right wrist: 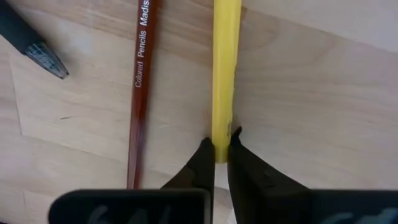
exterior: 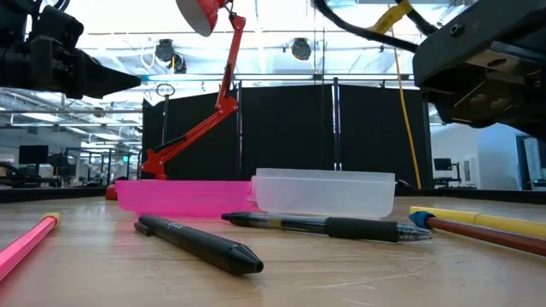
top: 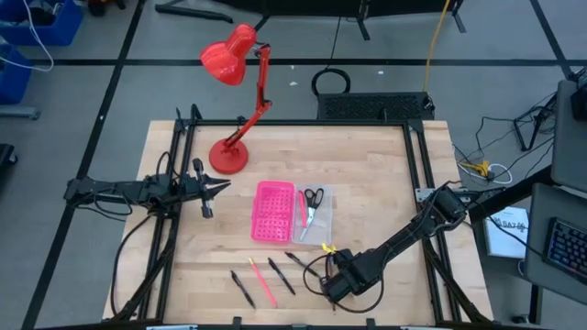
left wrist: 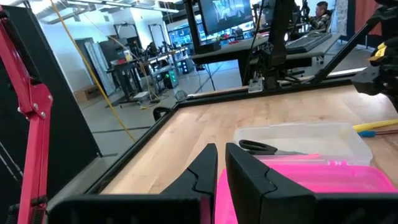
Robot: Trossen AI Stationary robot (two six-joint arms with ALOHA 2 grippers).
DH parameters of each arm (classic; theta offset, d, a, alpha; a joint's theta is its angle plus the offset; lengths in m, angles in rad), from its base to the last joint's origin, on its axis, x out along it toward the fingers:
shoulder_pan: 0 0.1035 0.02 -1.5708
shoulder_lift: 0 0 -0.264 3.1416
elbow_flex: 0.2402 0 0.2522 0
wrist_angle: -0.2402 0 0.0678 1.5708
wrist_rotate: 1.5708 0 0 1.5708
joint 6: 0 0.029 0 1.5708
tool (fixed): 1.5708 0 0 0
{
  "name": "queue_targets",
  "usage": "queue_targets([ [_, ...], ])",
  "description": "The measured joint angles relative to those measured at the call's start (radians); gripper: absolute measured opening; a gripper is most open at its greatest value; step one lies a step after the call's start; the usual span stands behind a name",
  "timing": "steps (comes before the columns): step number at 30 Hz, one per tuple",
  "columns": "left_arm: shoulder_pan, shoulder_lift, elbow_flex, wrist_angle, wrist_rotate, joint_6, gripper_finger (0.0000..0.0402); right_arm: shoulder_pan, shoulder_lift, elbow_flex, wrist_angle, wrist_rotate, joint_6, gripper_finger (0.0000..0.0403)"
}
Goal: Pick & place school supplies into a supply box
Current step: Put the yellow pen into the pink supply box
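The supply box lies open mid-table: its pink half (top: 273, 212) and its clear half (top: 316, 209), which holds black-handled scissors (top: 314, 197) and a pink pen (top: 300, 207). Several pens lie near the table's near edge: two black ones (top: 242, 289) (top: 282, 276), a pink one (top: 264, 280) and another black one (top: 301, 260). A brown pencil (right wrist: 140, 93) lies beside a yellow pencil (right wrist: 225, 62). My right gripper (right wrist: 217, 148) is shut on the yellow pencil. My left gripper (top: 220, 188) hovers slightly open, left of the box. My right gripper pinches the yellow pencil's shaft (right wrist: 222, 121) between its two fingertips (right wrist: 202, 155), which come from above and stand one on each side of it. The pencil runs level, its plain end (exterior: 420, 218) low by the table beside the brown pencil (exterior: 486, 235). It is not lifted clear.
A red desk lamp (top: 234, 64) stands with its base (top: 227, 156) on the far left part of the table. Bare wood (top: 385, 174) spreads right of the box and along the far side. A black pen tip (right wrist: 43, 59) points in near the brown pencil.
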Motion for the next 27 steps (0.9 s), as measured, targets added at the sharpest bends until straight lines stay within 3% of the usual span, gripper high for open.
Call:
queue_targets([
  [8,0.000,0.000,0.000,0.000,0.000,0.004,0.0042,0.037,-0.131,-0.009,-0.088,0.151,0.113,0.0014],
  [15,0.000,0.000,0.000,0.000,0.003,0.003,0.0042,0.060,-0.224,-0.005,-0.119,0.195,0.197,0.0014],
  [19,0.000,0.000,0.000,0.001,0.003,0.003,0.0042,0.027,-0.285,-0.003,-0.163,0.318,0.195,0.0014],
  [22,0.000,0.000,0.000,0.004,0.003,0.008,0.0042,-0.035,-0.322,-0.003,-0.177,0.390,0.143,0.0014],
  [27,0.000,0.000,0.000,0.015,0.003,0.008,0.0042,-0.189,-0.349,-0.002,-0.037,0.400,-0.073,0.0014],
])
